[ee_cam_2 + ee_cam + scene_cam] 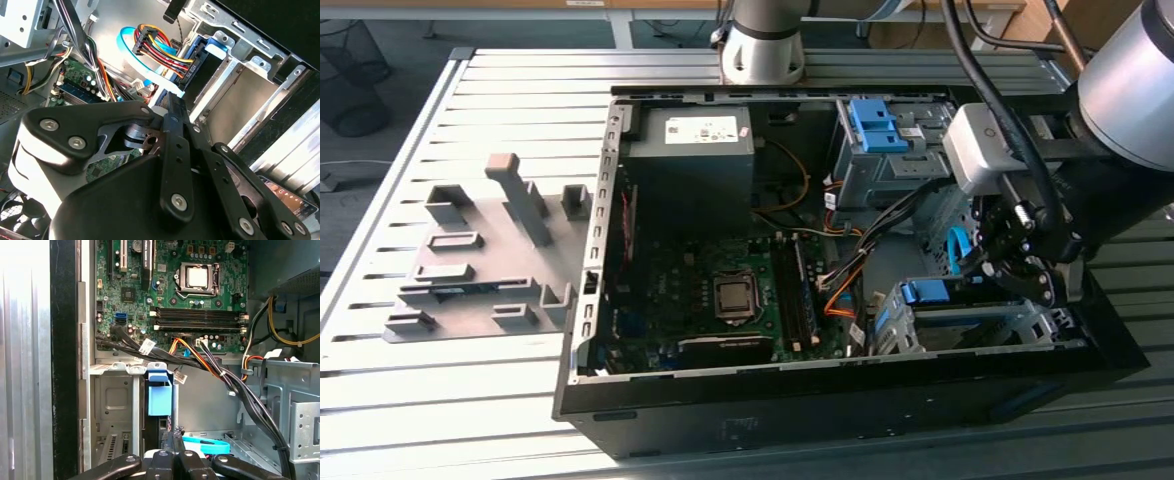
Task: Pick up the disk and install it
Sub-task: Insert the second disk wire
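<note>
The disk [941, 292] stands on edge in the grey metal drive cage [974, 325] at the case's front corner, on the exterior view's right. Its blue carrier frame [159, 397] shows at the top of the slot, and its blue edge [197, 50] lies along the cage wall [240, 85]. My gripper [1021, 265] hangs just beside that cage. In both wrist views the black fingers sit pressed together, gripper [172, 442] and gripper [172, 102] shut with nothing between them, tips close to the disk's end. I cannot tell whether they touch it.
A second blue bracket [871, 125] tops the upper drive bay. Black and coloured cables [235, 385] cross beside the cage, with a light blue flat cable [205, 445] near my fingers. The motherboard [720, 290] and power supply [687, 165] fill the case. A grey fixture plate [480, 260] lies on the table.
</note>
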You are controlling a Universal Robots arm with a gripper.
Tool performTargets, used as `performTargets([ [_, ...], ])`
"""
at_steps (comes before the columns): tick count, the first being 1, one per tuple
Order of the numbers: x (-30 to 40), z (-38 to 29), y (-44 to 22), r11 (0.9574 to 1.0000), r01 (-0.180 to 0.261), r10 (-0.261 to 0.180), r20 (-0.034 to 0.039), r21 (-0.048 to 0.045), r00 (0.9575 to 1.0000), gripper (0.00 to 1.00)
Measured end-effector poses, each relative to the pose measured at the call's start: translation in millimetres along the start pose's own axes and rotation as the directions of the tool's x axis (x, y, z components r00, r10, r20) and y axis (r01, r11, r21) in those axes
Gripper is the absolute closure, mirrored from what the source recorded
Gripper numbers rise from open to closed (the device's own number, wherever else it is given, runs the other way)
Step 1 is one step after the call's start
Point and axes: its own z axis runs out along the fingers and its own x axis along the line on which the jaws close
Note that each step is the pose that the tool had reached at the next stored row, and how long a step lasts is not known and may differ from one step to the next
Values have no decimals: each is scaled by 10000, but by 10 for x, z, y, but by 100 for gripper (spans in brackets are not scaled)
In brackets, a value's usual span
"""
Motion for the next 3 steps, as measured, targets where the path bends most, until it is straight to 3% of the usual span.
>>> performTargets([
  [3,0,0,0,10000,0,0,2,0,10000,89],
])
